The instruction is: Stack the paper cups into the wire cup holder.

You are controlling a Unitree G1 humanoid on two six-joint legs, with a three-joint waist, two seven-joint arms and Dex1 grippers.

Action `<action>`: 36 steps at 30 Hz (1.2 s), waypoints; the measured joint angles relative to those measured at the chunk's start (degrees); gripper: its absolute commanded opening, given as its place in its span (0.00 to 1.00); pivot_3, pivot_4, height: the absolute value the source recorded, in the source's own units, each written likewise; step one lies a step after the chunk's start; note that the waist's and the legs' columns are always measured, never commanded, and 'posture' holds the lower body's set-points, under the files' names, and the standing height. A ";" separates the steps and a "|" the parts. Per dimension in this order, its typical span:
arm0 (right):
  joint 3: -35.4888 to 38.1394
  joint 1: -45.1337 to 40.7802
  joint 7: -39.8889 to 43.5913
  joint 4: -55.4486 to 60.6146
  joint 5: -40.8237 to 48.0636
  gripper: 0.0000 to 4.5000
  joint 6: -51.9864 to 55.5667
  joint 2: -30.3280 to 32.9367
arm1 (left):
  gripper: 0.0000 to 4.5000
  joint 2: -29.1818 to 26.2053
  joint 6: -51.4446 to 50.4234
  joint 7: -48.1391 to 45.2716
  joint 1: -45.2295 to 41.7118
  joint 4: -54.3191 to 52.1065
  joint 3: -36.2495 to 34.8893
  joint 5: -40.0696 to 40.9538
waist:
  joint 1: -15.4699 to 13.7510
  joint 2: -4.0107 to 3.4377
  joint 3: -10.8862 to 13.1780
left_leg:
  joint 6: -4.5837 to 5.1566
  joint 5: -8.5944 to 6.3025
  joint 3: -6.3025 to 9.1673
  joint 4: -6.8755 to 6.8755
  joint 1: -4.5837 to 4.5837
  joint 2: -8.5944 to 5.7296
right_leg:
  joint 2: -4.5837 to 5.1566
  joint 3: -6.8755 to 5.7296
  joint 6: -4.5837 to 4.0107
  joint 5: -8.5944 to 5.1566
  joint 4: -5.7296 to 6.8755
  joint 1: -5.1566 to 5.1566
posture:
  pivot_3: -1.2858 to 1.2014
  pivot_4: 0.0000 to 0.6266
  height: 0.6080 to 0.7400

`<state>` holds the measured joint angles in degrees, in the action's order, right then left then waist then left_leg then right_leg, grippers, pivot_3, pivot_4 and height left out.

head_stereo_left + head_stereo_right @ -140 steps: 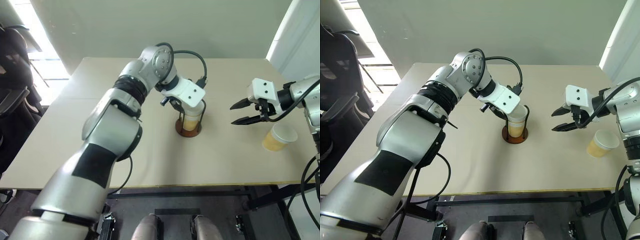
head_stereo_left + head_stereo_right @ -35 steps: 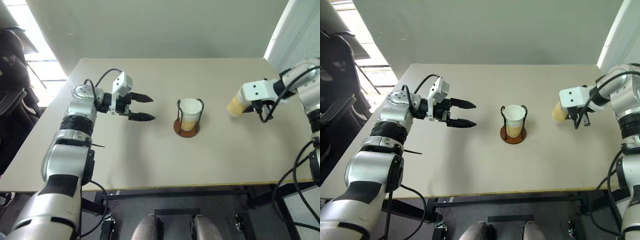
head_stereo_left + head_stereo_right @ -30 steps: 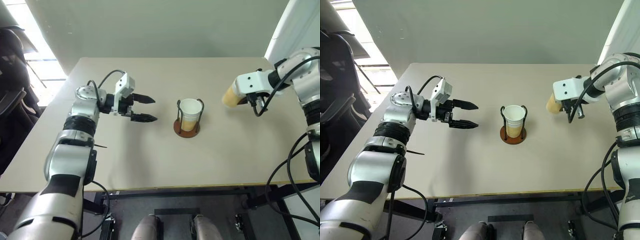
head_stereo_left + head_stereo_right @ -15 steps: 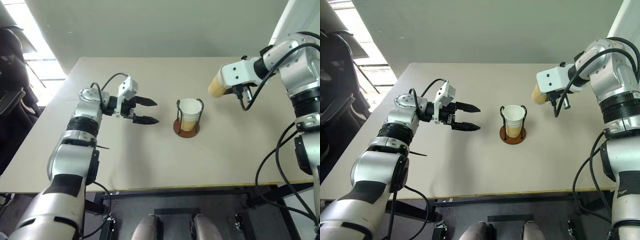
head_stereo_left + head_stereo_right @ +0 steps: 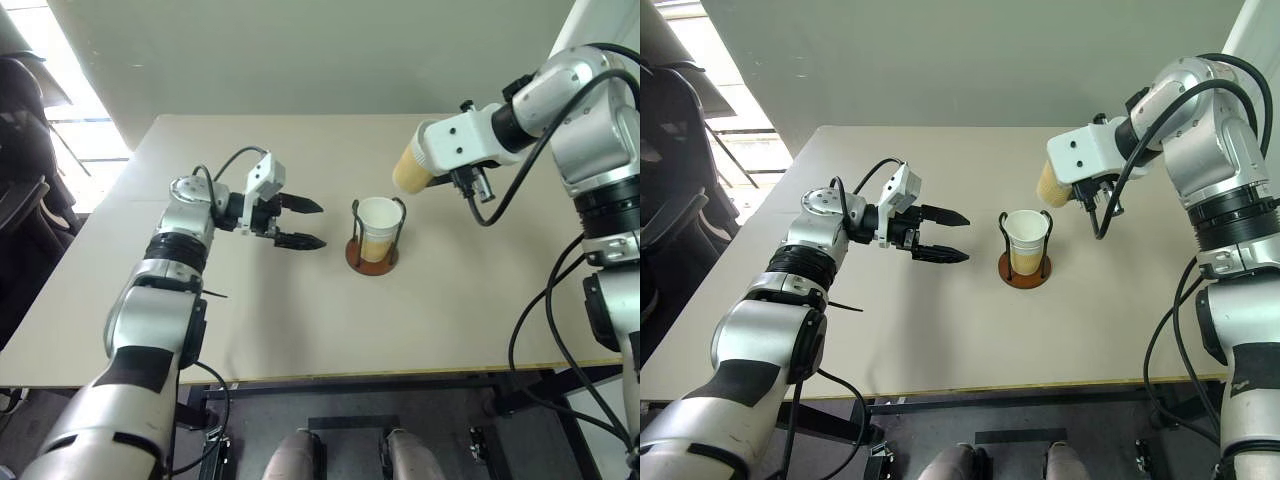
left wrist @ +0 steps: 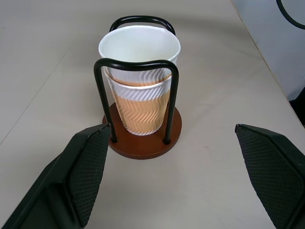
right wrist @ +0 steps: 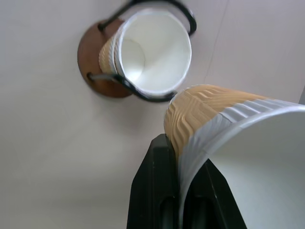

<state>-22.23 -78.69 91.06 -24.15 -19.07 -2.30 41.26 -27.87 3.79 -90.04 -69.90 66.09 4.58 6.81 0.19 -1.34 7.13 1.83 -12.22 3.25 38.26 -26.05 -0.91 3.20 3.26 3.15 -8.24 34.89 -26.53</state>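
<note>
Moved: right gripper (image 7: 183,191), pinching last cup (image 5: 410,168), now at holder's one o'clock | wire cup holder (image 5: 374,253) mid-table holds stacked cups (image 6: 139,90) | left gripper (image 5: 303,223) wide, empty, at nine o'clock | still to do: drop cup in.

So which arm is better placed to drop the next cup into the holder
Right. Its end effector grips a paper cup just above the wire cup holder; the left end effector is open and empty.

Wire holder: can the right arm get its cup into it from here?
Probably yes. The right gripper grips a cup just above the holder, whose stacked cups are open-topped; the left gripper stays aside.
</note>
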 measured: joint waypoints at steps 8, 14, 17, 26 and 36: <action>-1.28 0.71 -0.22 0.97 0.79 0.01 1.55 -4.52 | 1.00 0.33 2.34 0.04 0.00 0.49 -1.50 0.42 | 0.00 0.00 0.00 | -0.03 0.03 0.00 0.02 -0.01 0.00 | -0.01 0.00 0.00 0.00 0.02 -0.02 | 0.52 0.24 1.00; -1.78 0.71 -0.72 -0.73 0.76 0.01 0.63 -5.81 | 1.00 -0.20 3.48 -0.02 0.03 0.64 -2.54 0.81 | -0.01 0.00 0.00 | -0.04 0.03 0.00 0.02 -0.02 0.00 | -0.01 0.00 -0.02 -0.01 0.01 -0.03 | 0.52 0.24 1.00; -2.06 0.71 -0.74 -1.24 0.73 0.01 0.05 -6.19 | 1.00 -0.46 3.90 -0.03 0.05 0.64 -2.51 0.83 | -0.01 0.00 0.00 | -0.05 0.04 0.01 0.01 -0.02 0.00 | -0.01 -0.01 -0.04 -0.02 0.03 -0.04 | 0.52 0.24 1.00; -4.25 0.88 -1.04 -4.36 -0.50 0.01 -3.67 -6.25 | 1.00 -0.99 3.14 -0.07 0.28 -0.87 -1.74 1.94 | -0.02 0.00 0.00 | -0.08 0.06 0.01 0.02 -0.02 0.00 | -0.01 -0.01 -0.04 -0.02 0.04 -0.04 | 0.52 0.24 1.00; -5.65 0.89 -1.90 -9.26 -2.43 0.01 -8.45 -6.26 | 1.00 -1.53 0.88 -0.15 1.60 -5.70 0.13 4.55 | 0.00 0.00 0.00 | -0.08 0.06 0.02 0.02 -0.02 0.00 | 0.00 -0.01 -0.04 -0.02 0.06 -0.03 | 0.52 0.24 1.00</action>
<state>-27.88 -77.81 89.16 -33.41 -21.50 -10.75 35.00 -29.40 4.67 -90.19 -68.30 60.39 4.71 11.35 0.19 -1.34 7.13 1.75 -12.17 3.27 38.29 -26.06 -0.90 3.19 3.25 3.11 -8.26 34.95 -26.57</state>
